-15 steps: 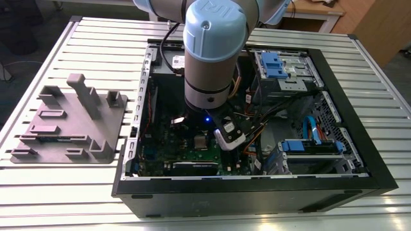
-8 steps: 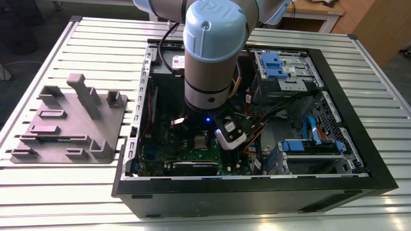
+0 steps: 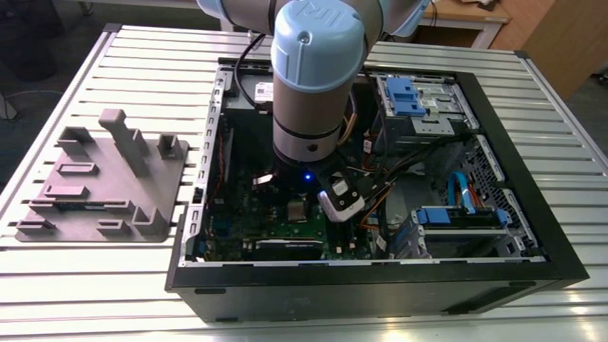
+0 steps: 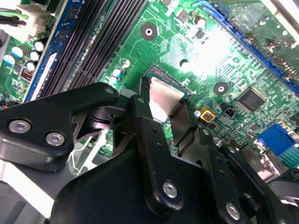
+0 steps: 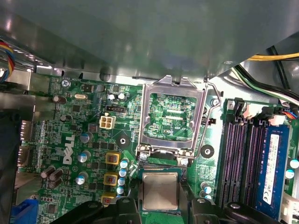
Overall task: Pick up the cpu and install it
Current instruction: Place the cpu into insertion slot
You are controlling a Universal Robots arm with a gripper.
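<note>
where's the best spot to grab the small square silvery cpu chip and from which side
Take the small square silvery cpu chip by two opposite thin edges, with the claw coming straight down from above. It lies flat, its top gives no hold, and the open silver socket frame stands along a third side.

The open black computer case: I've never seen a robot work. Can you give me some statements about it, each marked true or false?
The small silvery square chip lies on the grey plastic tray. False: it is inside the black computer case, over the green motherboard, at the gripper.
The silver socket frame is flipped open. True.
The long black memory slots run beside that frame. True.
The case stands on a carpet. False: it stands on a slatted metal table.
</note>
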